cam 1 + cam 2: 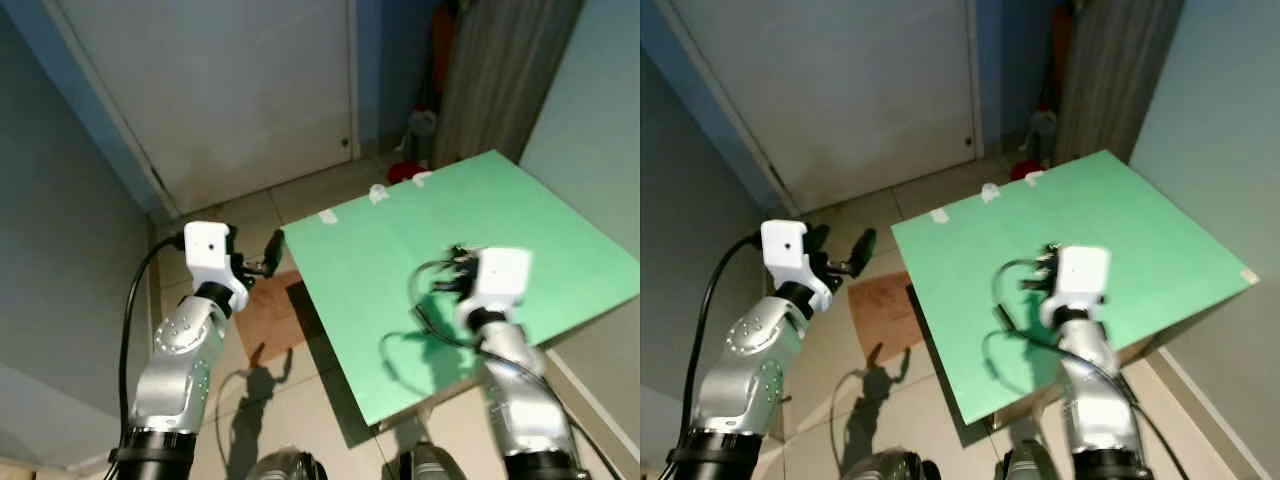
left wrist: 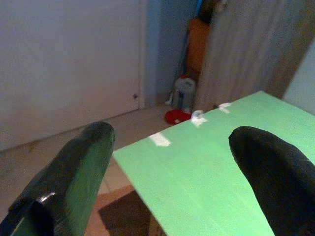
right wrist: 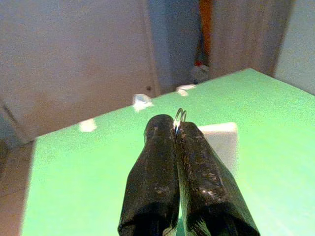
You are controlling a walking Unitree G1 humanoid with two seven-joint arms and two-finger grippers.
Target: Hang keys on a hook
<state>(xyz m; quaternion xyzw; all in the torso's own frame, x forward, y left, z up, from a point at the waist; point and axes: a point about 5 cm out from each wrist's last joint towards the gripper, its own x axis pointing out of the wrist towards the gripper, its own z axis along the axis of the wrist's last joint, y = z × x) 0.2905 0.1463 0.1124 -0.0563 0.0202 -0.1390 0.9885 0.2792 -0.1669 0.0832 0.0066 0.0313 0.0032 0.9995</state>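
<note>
My right gripper [image 3: 175, 129] is shut on a silver key ring [image 3: 179, 117], of which a small loop sticks up between the fingertips; the keys themselves are hidden. It hovers over the middle of a tilted green board [image 1: 520, 220]. A white shape shows just beyond the fingertips; I cannot tell what it is. From the head, the right gripper [image 1: 455, 262] shows in front of its white wrist camera. My left gripper [image 1: 268, 255] stands open with nothing in it, raised above the floor beside the board's left edge [image 2: 147, 167].
Small white tape pieces [image 1: 328, 215] mark the board's far edge. Behind stand a white door [image 1: 230, 90], a grey curtain [image 1: 500, 70], a bottle [image 1: 425, 125] and a red object [image 1: 403, 172]. A brown mat [image 1: 275, 315] lies on the tiled floor.
</note>
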